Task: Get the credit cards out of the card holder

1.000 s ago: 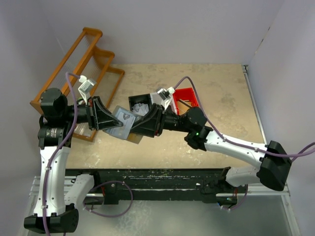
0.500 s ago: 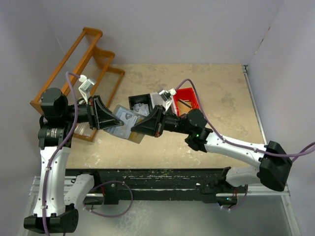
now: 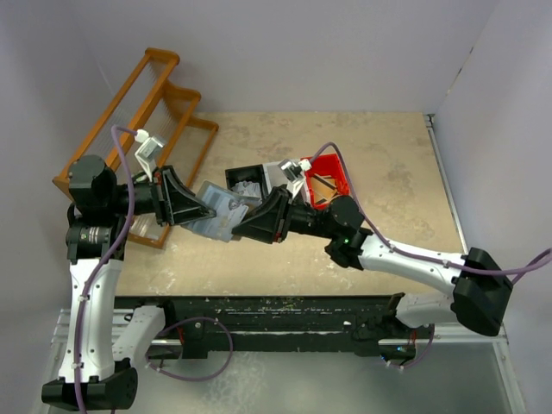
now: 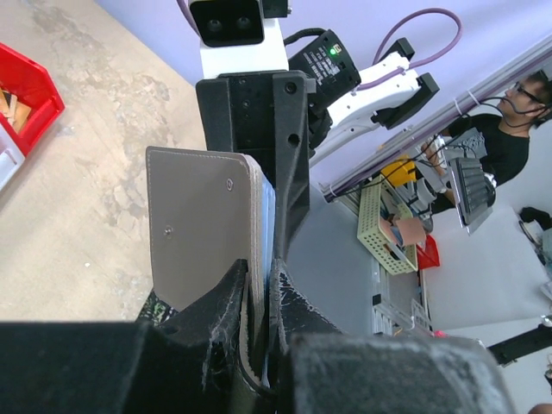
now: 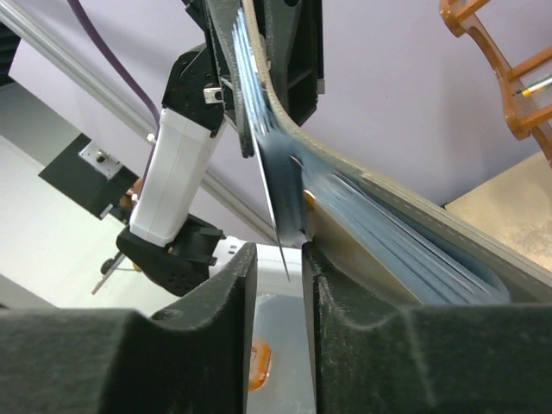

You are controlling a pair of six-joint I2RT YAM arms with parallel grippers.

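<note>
Card holder [image 4: 203, 224] hangs in the air just beside the black bin [image 3: 244, 178], clamped in the left gripper [image 4: 259, 289]. The right gripper [image 5: 279, 259], jaws narrowly parted around one credit card [image 5: 269, 198] edge, likely needs to pinch it and pull it free.

The top camera looks steeply down from above the near edge over the whole table [image 3: 388, 155]. The two wrist cameras face each other, very close on opposite sides of the card holder [image 3: 217, 214], which all three views share
</note>
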